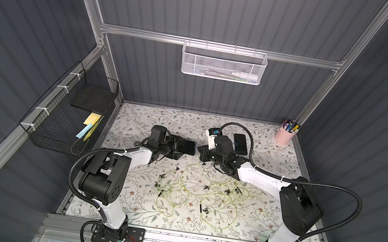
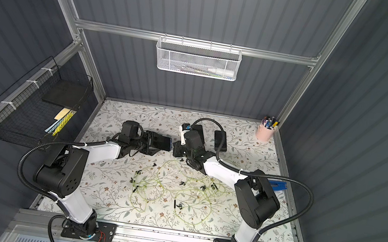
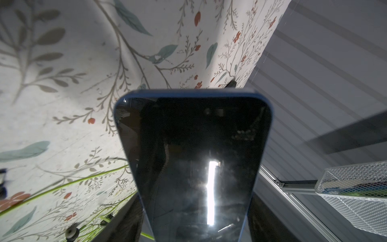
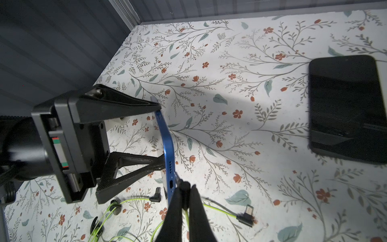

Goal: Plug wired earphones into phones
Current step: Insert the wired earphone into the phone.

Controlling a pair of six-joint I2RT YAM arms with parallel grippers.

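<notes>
Right wrist view: we are clamping the black-screened, blue-rimmed phone (image 4: 167,146) on edge in the left gripper (image 4: 161,134) and pinching a black earphone plug (image 4: 178,177) in the closed right gripper (image 4: 185,188), just beside its port (image 4: 171,184). Nothing appears seated yet; two flat black phones (image 2: 220,140) are waiting.

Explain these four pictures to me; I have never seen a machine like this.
Two robot arms stand at a flowered table. Two pictures look down from above; the other two come from a camera on each arm's wrist. The left arm grips a blue-rimmed phone in its jaws. The right arm has its jaws shut, apparently pinching a plug at that phone's end. Tangled green earphones and another phone lie on the table.
</notes>
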